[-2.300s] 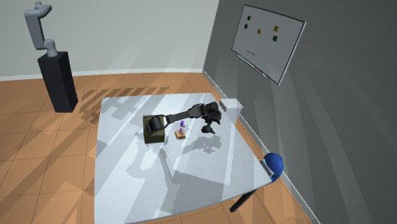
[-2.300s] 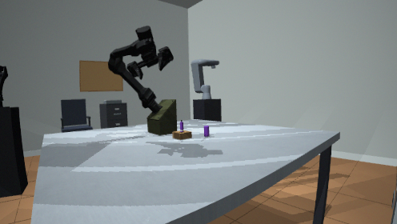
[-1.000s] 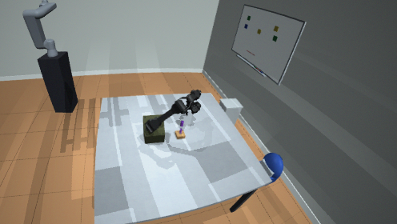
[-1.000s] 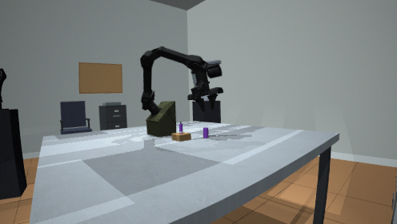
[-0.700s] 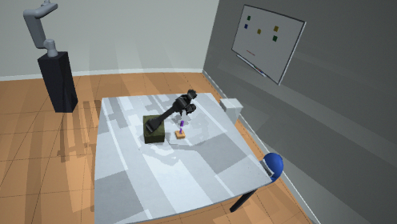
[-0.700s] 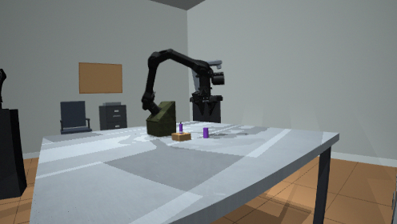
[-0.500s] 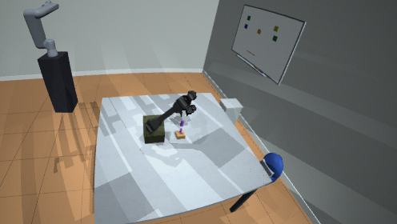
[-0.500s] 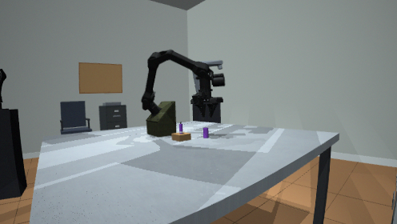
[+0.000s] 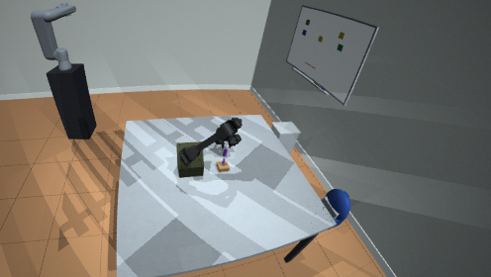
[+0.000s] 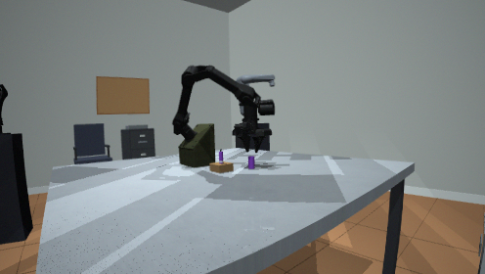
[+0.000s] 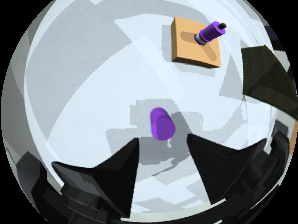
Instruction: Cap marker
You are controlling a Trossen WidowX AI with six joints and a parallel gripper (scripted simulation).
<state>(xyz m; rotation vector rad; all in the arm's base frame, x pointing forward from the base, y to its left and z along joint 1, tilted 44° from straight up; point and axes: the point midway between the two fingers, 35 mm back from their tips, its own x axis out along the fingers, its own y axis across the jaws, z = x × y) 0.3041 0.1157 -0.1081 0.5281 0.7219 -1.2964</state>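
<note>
The marker (image 9: 223, 161) (image 10: 221, 157) (image 11: 214, 32) stands upright in the tan holder block (image 9: 223, 167) (image 10: 221, 167) (image 11: 187, 49), its dark tip uppermost and bare. The purple cap (image 9: 225, 152) (image 10: 251, 162) (image 11: 161, 122) stands upright on the table, apart from the block. My gripper (image 10: 252, 151) (image 11: 163, 140) points down, its fingers apart with nothing held. In the exterior view the fingertips are a little above the cap. In the wrist view the cap shows between and just beyond the tips. In the top view the fingertips are hard to make out.
The olive base block (image 9: 190, 167) (image 10: 197, 154) (image 11: 267, 77) of my arm stands near the holder block. The table (image 9: 163, 213) (image 10: 147, 210) carries all of these. A blue chair (image 9: 340, 204) stands by one table corner, and a whiteboard (image 9: 324, 56) hangs on the wall.
</note>
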